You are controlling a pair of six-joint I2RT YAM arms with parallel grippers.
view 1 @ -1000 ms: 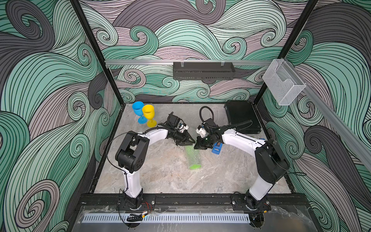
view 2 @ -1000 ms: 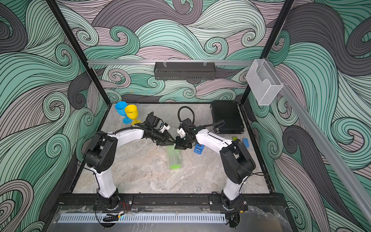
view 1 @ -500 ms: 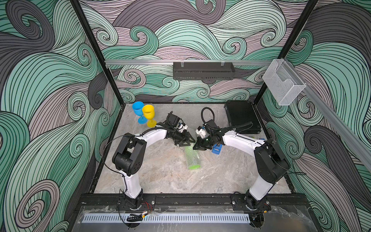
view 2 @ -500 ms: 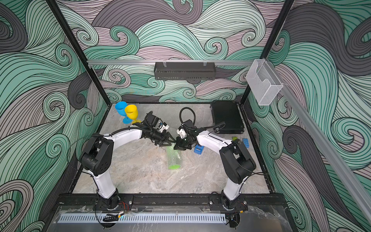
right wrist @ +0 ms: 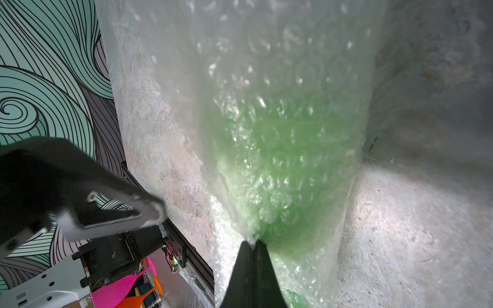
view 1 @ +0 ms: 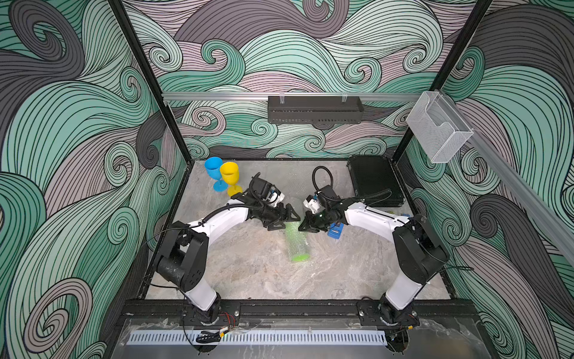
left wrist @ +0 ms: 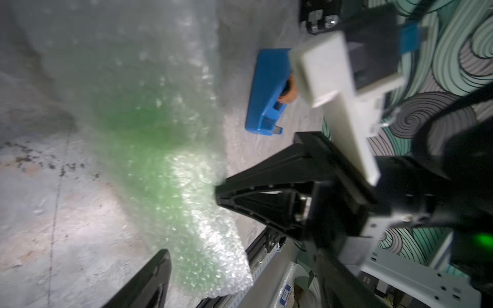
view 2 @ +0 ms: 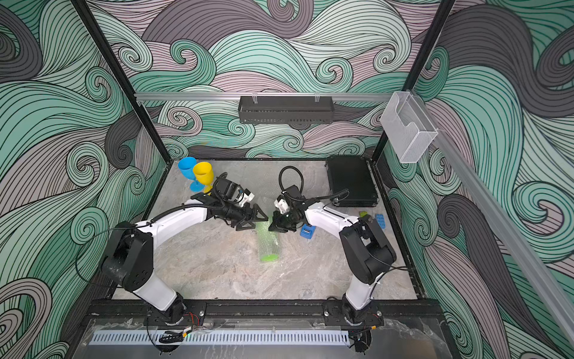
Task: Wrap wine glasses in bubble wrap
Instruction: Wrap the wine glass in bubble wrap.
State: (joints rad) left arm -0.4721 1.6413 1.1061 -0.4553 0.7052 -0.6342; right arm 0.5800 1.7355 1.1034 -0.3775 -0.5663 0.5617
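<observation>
Between the two pincer tips, on the table (view 1: 248,273): green goblet (view 1: 298,255) lies on its side, rolled in bubble wrap (view 1: 293,234). The roll runs from the tips back toward the arm bases. A bright green round end shows at the end farthest from both pincers; rim or foot, cannot tell

Left pincer (view 1: 284,220): jaws spread wide, nothing between them. Tips sit just beside the near end of the roll. Contact with the wrap cannot be told; in the left wrist view one finger (left wrist: 149,277) stands close alongside it

Right pincer (right wrist: 253,256): jaws pressed together, with a fold of the wrap's edge pinched at the tips. Green shows through the bubbles just ahead of them

Blue tape dispenser (view 1: 336,231): flat on the table just behind the right pincer, on the side away from the left pincer and apart from the roll

Blue goblet (view 1: 213,166) and yellow goblet (view 1: 230,174): upright, side by side, unwrapped, behind the left pincer's wrist and well apart from the roll

Black case (view 1: 372,180): beyond the right arm, by the back wall
</observation>
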